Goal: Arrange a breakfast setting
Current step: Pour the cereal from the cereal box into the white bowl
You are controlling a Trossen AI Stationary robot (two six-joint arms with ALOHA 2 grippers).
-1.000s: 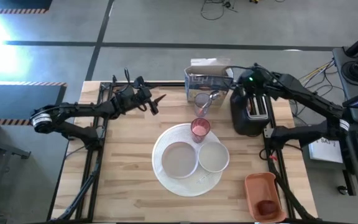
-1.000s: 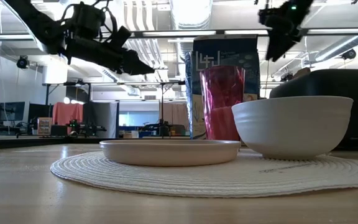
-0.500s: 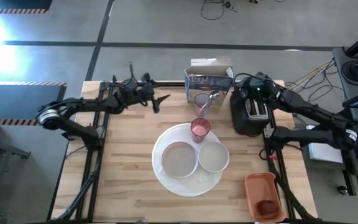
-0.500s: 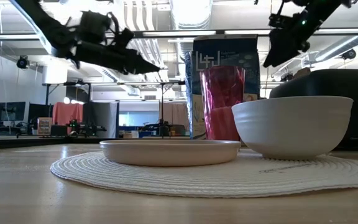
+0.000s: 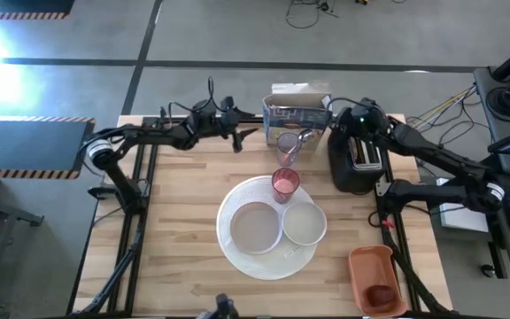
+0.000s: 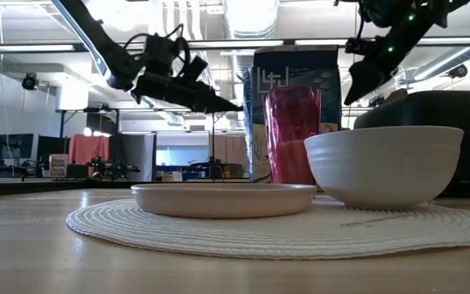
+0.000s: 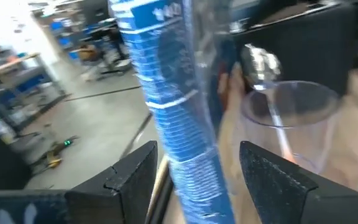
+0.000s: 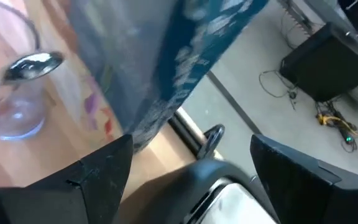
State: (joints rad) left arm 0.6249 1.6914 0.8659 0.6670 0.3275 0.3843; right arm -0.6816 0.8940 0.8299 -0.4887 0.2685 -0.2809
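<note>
While both of my arms reach over the far edge of the counter point(image 5: 175, 230), my left end effector point(image 5: 253, 135) hangs in the air just beside the tall blue cereal box point(image 5: 297, 112), its two fingers point(image 7: 132, 174) standing apart with nothing between them. My right end effector point(image 5: 343, 124) hovers above the black toaster point(image 5: 358, 164), near the other side of that same box, and its fingers point(image 8: 101, 171) are also spread and empty. From table height the box point(image 6: 294, 82) shows pale block lettering on its front, something like "LHU", though I cannot read it with certainty; from my left wrist its side carries white bands and fine print too blurred to make out. A clear glass point(image 5: 289, 144) with a metal spoon point(image 7: 260, 62) standing in it sits just in front of the box. Nearer the middle of the counter a round white woven placemat point(image 5: 264, 257) carries the breakfast setting: a large round white plate point(image 5: 255, 227), a small white bowl point(image 5: 305, 222) touching it on the right, and a translucent pink cup point(image 5: 285, 183) at the mat's far rim. At the near right corner an orange-red tray point(image 5: 370, 266) holds a dark red round fruit point(image 5: 380, 296), well apart from the mat.
</note>
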